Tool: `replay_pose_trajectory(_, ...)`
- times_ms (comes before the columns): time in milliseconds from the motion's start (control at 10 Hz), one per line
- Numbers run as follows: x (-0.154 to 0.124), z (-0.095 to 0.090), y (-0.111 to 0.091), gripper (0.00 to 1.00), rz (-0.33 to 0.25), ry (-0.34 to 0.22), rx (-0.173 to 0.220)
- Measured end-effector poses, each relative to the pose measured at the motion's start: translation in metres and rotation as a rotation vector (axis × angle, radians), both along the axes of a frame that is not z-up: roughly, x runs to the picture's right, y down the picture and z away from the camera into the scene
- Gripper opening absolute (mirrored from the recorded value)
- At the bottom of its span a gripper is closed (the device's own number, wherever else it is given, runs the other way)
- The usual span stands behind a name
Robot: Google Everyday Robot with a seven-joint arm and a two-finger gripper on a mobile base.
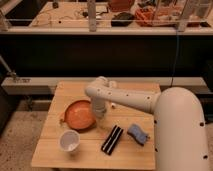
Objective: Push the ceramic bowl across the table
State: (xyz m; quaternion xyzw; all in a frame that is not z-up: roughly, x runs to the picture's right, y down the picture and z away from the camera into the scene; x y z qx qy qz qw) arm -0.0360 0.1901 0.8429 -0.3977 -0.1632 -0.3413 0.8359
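Observation:
An orange ceramic bowl [79,114] sits on the wooden table [70,92], left of centre. My white arm reaches in from the right, and the gripper [98,111] hangs down at the bowl's right rim, touching it or nearly so. The gripper is plainly visible from this view.
A white cup [69,141] stands near the front left of the table. A black ribbed bar [112,139] and a blue crumpled object [138,133] lie at the front right. A low ledge and dark shelving run behind the table.

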Motion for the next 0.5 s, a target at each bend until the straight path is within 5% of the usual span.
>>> replay_pose_trajectory(500, 0.0066, 0.0033, -0.0052, 0.02, 0.009, -0.007, -0.012)
